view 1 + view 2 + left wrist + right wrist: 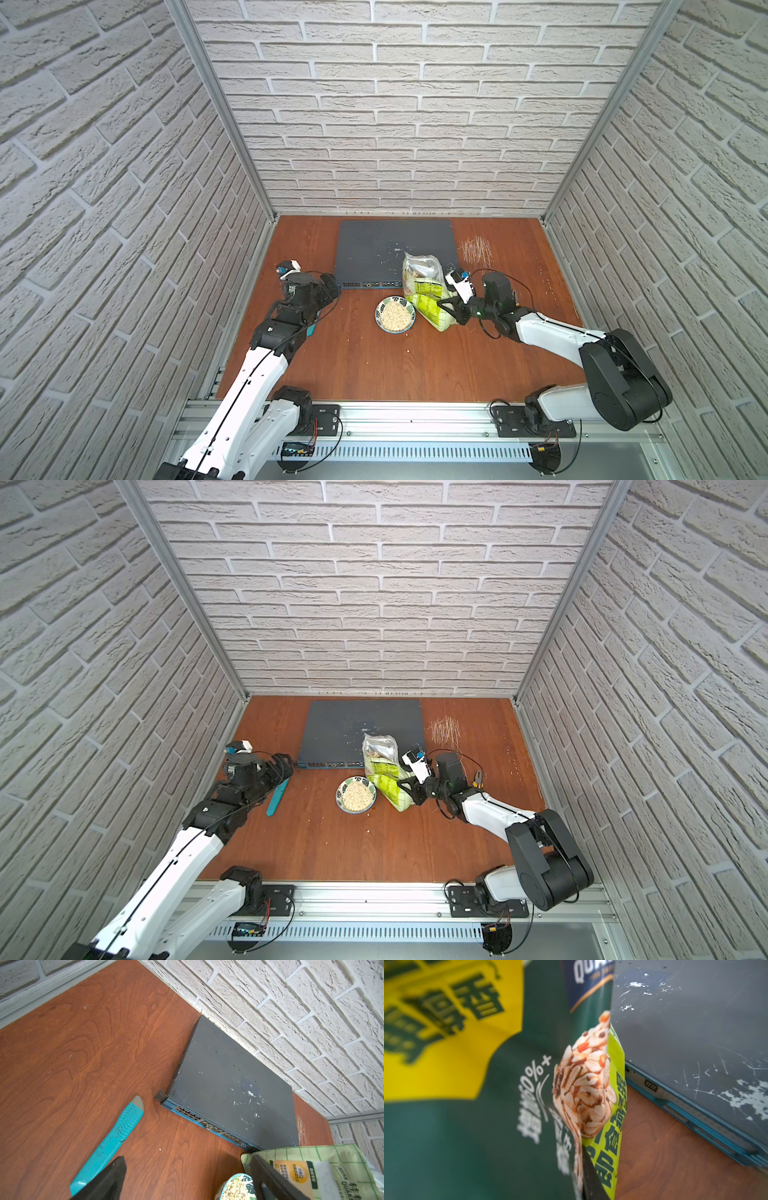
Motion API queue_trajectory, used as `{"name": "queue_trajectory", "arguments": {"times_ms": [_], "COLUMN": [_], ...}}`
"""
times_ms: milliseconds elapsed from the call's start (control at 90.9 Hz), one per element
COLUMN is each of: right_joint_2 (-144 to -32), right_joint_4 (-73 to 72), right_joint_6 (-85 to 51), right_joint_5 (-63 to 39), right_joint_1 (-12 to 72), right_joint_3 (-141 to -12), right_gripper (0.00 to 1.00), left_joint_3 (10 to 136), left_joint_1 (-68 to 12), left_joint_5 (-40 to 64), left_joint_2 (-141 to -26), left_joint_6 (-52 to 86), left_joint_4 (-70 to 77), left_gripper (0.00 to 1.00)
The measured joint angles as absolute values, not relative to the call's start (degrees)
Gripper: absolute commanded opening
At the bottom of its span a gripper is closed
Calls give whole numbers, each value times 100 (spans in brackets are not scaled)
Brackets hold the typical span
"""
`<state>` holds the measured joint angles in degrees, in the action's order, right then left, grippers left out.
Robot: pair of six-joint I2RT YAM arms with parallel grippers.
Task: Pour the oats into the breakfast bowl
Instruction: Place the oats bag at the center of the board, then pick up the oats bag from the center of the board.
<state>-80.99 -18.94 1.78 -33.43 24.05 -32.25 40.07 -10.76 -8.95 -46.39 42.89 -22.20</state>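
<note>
Right hand (448, 309) pinches the crinkly light-green plastic oats pouch (422, 286), which stands tilted at the front edge of the flat dark-grey network switch (374, 249). Beige oat flakes (393, 316) fill the small round white leaf-patterned bowl (406, 303) on the tabletop just in front of the switch. Left hand (187, 1158), fingers spread wide and holding nothing, hovers by the switch's front corner.
</note>
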Motion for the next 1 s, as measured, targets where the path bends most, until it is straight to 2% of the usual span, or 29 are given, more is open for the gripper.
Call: {"name": "queue_trajectory", "arguments": {"times_ms": [44,132,385,682,759,825,891,1001], "right_joint_2": [-8173,-8322,-8079,-6954,-6630,-6405,-6224,-6108], "right_joint_4": [-1977,-2067,-1573,-690,-327,-54,213,740], "right_joint_6": [185,242,725,917,919,926,958,1063], "right_joint_5": [-3382,-3468,-3505,-3026,-2908,-2836,-2762,-2668], "right_joint_1": [2418,2425,2526,2523,2526,2526,2526,2526], "right_joint_3": [-3227,-3258,-3424,-3607,-3717,-3835,-3948,-4139], "right_gripper": [5,14,54,78,77,72,57,28], "left_joint_3": [4007,4007,4029,4069,4125,4145,4158,4169], "left_joint_1": [-1076,-1076,-1074,-1068,-1066,-1066,-1061,-1046], "left_joint_5": [-897,-897,-860,-788,-764,-746,-722,-628], "left_joint_2": [-4637,-4637,-4757,-4875,-4921,-4952,-4993,-5074], "left_joint_6": [4272,4209,3712,3323,3277,3223,3173,3039], "left_joint_4": [-2217,-2213,-1959,-1697,-1658,-1599,-1564,-1446], "left_gripper": [95,95,96,96,96,96,96,96]}}
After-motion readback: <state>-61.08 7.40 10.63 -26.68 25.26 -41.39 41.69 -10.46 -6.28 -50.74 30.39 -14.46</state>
